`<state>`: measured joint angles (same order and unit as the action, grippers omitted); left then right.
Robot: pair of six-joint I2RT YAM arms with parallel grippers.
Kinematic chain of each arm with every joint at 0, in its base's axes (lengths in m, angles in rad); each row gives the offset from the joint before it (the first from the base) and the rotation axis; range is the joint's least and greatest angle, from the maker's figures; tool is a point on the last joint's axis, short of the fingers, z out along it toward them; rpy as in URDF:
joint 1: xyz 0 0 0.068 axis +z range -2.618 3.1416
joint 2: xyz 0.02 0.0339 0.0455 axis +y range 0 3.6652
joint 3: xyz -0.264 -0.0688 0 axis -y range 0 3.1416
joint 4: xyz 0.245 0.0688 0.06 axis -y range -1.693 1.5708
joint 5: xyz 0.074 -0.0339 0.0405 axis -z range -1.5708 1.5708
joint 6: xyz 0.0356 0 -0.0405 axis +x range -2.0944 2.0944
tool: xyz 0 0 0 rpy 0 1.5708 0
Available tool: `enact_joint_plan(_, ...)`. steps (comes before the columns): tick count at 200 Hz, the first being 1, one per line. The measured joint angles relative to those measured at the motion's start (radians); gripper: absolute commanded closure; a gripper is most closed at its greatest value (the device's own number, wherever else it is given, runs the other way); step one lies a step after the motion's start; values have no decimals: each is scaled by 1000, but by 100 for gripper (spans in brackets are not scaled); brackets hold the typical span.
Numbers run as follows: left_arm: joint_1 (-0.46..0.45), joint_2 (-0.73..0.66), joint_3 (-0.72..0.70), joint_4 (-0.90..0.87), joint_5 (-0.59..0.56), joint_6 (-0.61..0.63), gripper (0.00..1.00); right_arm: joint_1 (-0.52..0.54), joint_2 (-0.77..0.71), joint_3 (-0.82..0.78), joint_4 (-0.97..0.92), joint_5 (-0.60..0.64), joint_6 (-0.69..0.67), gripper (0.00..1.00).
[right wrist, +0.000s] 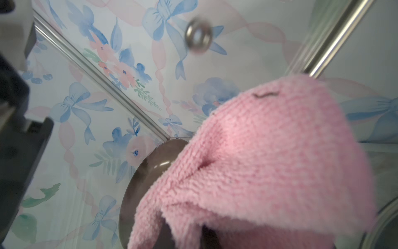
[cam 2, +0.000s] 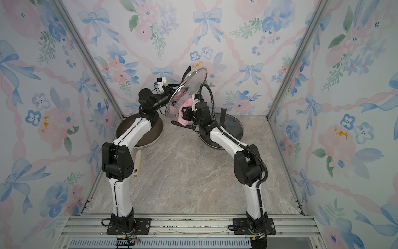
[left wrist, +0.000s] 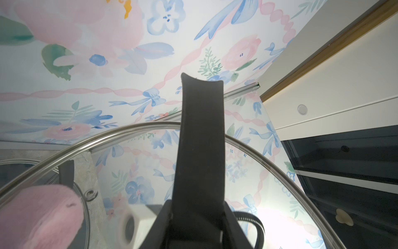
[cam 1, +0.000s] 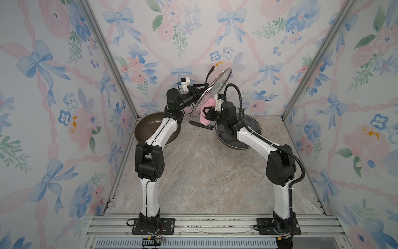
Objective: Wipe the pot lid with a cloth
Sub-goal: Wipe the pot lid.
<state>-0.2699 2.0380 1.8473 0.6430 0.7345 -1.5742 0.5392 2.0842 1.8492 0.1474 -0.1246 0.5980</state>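
Clamping its handle (left wrist: pixel 200 140), the left gripper (cam 1: pixel 200 88) holds the pot lid (cam 1: pixel 217 88) on edge at 12 o'clock. The right gripper (cam 1: pixel 206 114), closed on the cloth (cam 1: pixel 204 121), sets it at the lid's 6 o'clock rim. Wiping seems underway, with most of the lid unwiped.

Brown frying pan (cam 1: pixel 145 127) is seen at back-left of marble bench (cam 1: pixel 204 172), its pale handle (cam 2: pixel 137 163) pointed fwd. Dark round pan (cam 1: pixel 255 127) is set back-right. Walls are covered w/ floral wallpaper (cam 1: pixel 193 32).
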Motion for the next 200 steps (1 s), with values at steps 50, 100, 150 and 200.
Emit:
enact_joint_plan(50, -11, -171, -269, -90, 49, 110, 93, -126, -48, 8, 7, 17, 0, 99)
enact_joint_plan(100, -18, -189, -298, -129, 11, 161, 94, -106, -276, -72, 124, 20, 2, 99)
enact_joint_plan(150, -19, -184, -206, -134, -85, 102, 94, 63, -388, -191, 329, 115, 91, 98)
enact_joint_plan(200, -42, -167, -169, -71, -171, -57, 94, 150, -330, -191, 353, 203, 131, 98)
